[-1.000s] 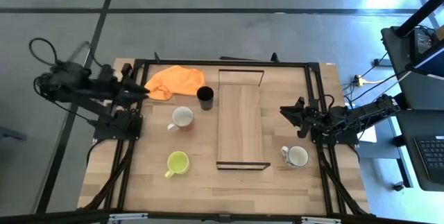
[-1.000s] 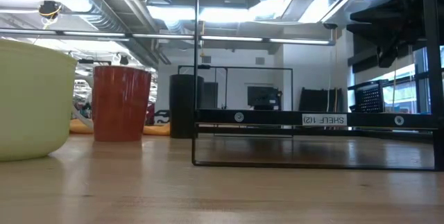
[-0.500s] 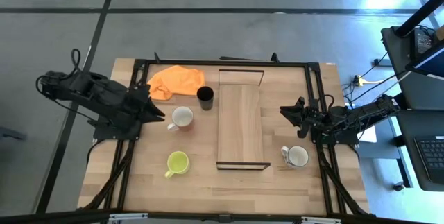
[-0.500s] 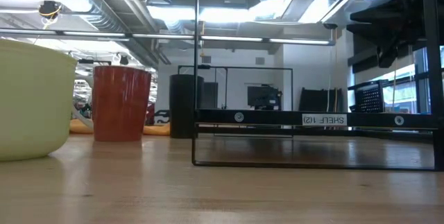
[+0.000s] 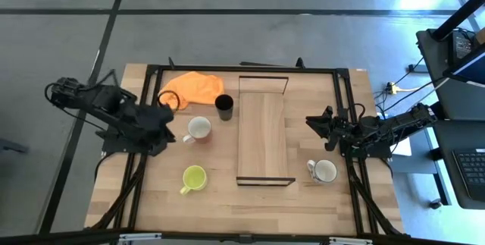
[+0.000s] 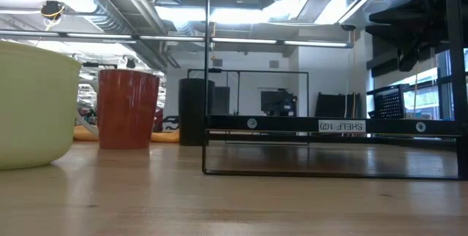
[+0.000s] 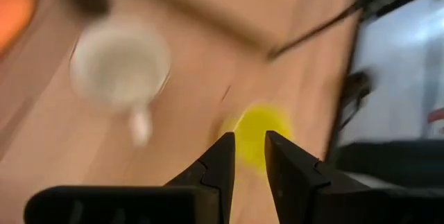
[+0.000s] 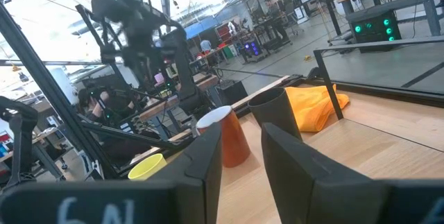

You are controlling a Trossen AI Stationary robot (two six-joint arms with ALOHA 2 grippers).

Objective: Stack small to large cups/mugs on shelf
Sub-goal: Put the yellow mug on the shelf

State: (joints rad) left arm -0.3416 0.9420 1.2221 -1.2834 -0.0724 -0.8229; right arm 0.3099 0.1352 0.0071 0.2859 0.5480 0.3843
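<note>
Smoothly glazed round mugs (image 5: pixel 198 129) flank a long pale-wood shelf (image 5: pixel 262 135).

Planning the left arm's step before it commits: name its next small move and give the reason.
Probably ease the left pincer down toward the yellow-green mug. The pincer holds nothing, its fingers stand slightly apart, the shelf carries no cups, and that mug is the one they point toward.

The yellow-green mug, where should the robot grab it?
Probably by the rim of the yellow-green mug, coming straight down from above. It stands upright with its mouth open to the top, and its handle sticks out toward the table's left edge, so pinching the wall opposite the handle looks easiest.
</note>
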